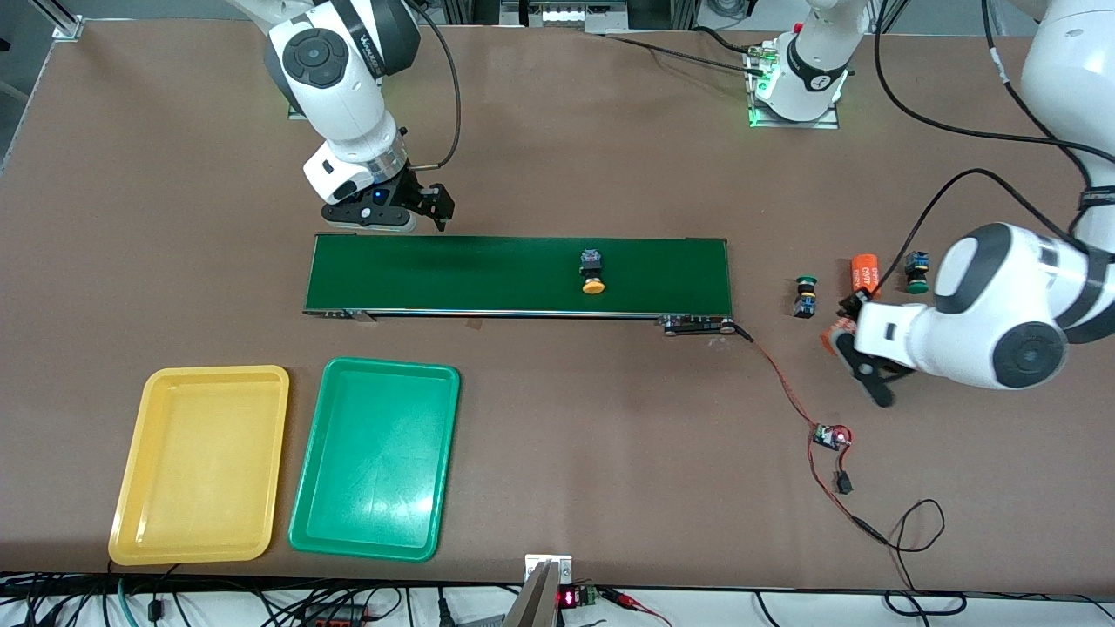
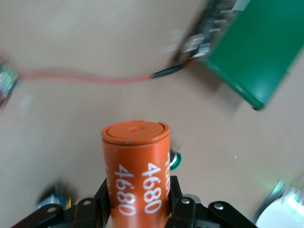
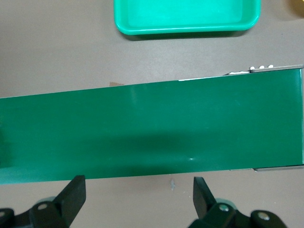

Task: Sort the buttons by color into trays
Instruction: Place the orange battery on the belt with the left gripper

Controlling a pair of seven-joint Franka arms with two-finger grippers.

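One yellow-capped button (image 1: 593, 272) lies on the dark-green conveyor belt (image 1: 488, 274). Two green-capped buttons (image 1: 806, 294) (image 1: 915, 272) are on the table past the belt's end, toward the left arm's end. My left gripper (image 1: 843, 338) (image 2: 137, 190) hangs beside them, shut on an orange cylinder (image 1: 832, 334) (image 2: 136, 166) printed "4680". A green cap (image 2: 175, 160) peeks out beside that cylinder. My right gripper (image 1: 383, 211) (image 3: 137, 190) is open and empty at the belt's other end. The yellow tray (image 1: 202, 461) and the green tray (image 1: 376, 457) (image 3: 185, 19) lie side by side, nearer the front camera than the belt.
A second orange cylinder (image 1: 864, 273) lies between the two green buttons. A red wire (image 1: 784, 383) (image 2: 95, 78) runs from the belt's end to a small circuit board (image 1: 830, 435).
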